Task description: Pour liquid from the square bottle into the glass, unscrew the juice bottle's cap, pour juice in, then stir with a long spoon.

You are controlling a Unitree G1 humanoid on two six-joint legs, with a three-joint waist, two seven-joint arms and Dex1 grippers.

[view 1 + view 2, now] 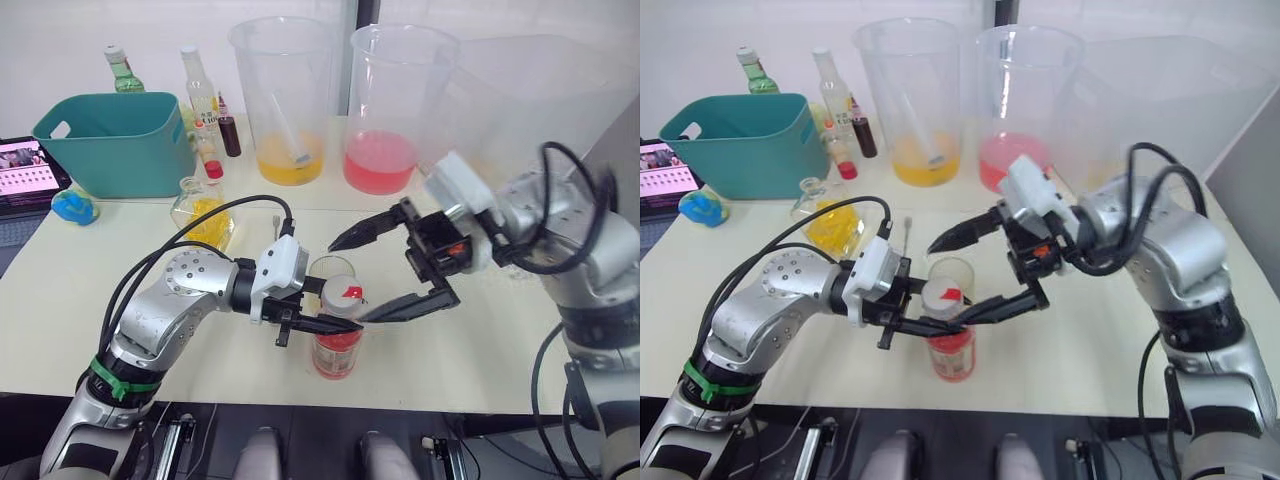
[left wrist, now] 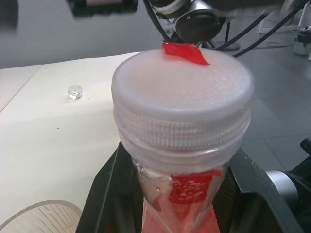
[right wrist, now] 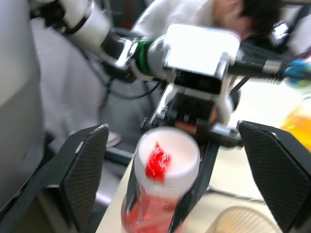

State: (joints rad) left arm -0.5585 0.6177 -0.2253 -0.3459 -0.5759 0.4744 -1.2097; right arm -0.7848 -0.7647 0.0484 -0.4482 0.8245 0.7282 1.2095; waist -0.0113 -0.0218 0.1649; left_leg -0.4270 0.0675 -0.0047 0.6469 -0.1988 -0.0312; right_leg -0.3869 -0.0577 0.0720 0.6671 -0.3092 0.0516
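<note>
Cream counter (image 1: 480,340) at centre frame: left gripper (image 1: 318,322) jaws clamp the juice bottle (image 1: 337,352), thin, probably squashy plastic. Right gripper (image 1: 385,270) jaws gape around the juice bottle's cap (image 1: 343,296); not yet gripping its ribbed rim.

cap (image 2: 182,104): ribbed white plastic | juice bottle (image 1: 336,352): clear plastic

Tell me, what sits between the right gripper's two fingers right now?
The juice bottle's cap, still on the juice bottle, with gaps either side, per the right wrist view; right gripper open.
</note>
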